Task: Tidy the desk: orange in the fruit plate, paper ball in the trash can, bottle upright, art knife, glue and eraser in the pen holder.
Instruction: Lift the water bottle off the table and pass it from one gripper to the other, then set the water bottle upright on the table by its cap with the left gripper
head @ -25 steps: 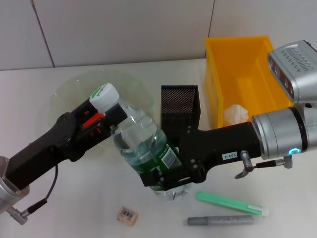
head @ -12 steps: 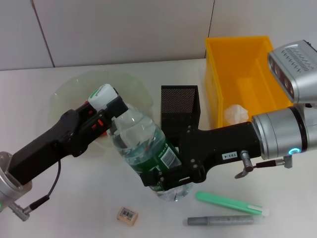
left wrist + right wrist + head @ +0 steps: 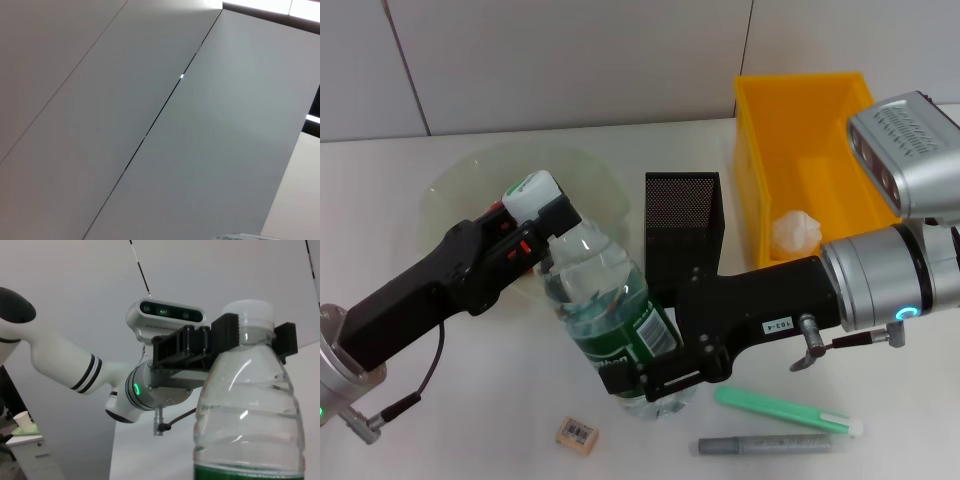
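- White desk (image 3: 470,400) against pale grey wall panels (image 3: 150,125).
- Bottle (image 3: 605,310) near desk centre, just in front of pen holder (image 3: 682,235); long axis nearly upright, cap tilted back-left toward fruit plate (image 3: 455,185).
- Left tool (image 3: 542,212) pinching bottle neck under the cap.
- Right tool (image 3: 650,375) clamped round bottle base.
- Paper ball (image 3: 795,233) inside trash can (image 3: 770,110).
- Eraser (image 3: 576,435) flat at front edge.

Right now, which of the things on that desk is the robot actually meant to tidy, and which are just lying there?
Part of the job:
bottle, held by both grippers, left at its cap, right at its base
paper ball, in the trash can
eraser
pen holder
fruit plate
green art knife

Just lying about:
grey pen
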Controlling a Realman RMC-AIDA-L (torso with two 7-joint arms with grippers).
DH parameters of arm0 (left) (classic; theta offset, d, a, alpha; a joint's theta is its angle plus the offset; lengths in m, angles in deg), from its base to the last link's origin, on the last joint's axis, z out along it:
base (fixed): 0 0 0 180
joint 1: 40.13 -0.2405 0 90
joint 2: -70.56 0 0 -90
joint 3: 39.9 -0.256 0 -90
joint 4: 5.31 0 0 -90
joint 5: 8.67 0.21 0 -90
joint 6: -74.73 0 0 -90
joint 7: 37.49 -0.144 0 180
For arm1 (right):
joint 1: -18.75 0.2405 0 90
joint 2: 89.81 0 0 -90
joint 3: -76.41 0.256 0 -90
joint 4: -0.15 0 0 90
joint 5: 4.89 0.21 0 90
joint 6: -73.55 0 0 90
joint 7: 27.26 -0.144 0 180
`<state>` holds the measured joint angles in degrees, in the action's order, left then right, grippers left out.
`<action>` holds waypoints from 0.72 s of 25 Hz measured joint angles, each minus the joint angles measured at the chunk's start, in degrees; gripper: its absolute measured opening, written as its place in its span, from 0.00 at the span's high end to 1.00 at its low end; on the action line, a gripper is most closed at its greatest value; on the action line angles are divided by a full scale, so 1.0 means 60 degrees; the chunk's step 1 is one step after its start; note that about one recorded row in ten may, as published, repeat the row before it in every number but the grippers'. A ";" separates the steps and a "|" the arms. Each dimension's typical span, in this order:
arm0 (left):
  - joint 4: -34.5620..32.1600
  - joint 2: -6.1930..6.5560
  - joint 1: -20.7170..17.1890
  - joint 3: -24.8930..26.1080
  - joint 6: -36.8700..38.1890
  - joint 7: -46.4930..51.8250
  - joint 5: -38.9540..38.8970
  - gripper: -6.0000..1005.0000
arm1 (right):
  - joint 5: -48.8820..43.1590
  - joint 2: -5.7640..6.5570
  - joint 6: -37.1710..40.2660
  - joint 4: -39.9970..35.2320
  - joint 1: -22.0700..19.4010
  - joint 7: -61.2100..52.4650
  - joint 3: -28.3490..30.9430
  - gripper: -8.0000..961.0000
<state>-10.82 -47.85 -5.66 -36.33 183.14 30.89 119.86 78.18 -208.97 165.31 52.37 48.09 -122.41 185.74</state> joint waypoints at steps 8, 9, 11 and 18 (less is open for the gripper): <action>-0.0055 0.0027 0.0035 0.0002 0.0015 0.0103 0.0023 0.56 | -0.0003 0.0031 0.0146 0.0124 0.0121 -0.0461 0.0089 0.12; -0.0059 0.0030 0.0038 -0.0003 0.0016 0.0118 0.0025 0.56 | -0.0009 0.0038 0.0187 0.0171 0.0129 -0.0523 0.0095 0.12; -0.0069 0.0035 0.0043 -0.0014 0.0022 0.0120 0.0028 0.56 | -0.0016 0.0064 0.0245 0.0301 0.0129 -0.0663 0.0105 0.12; -0.0180 0.0034 0.0043 -0.0021 0.0055 0.0124 0.0036 0.56 | -0.0033 0.0189 0.0476 0.0954 -0.0269 -0.0972 0.0215 0.12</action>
<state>-11.90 -47.64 -5.40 -36.46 183.47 31.63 120.07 77.98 -207.84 168.17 58.09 46.48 -128.24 187.04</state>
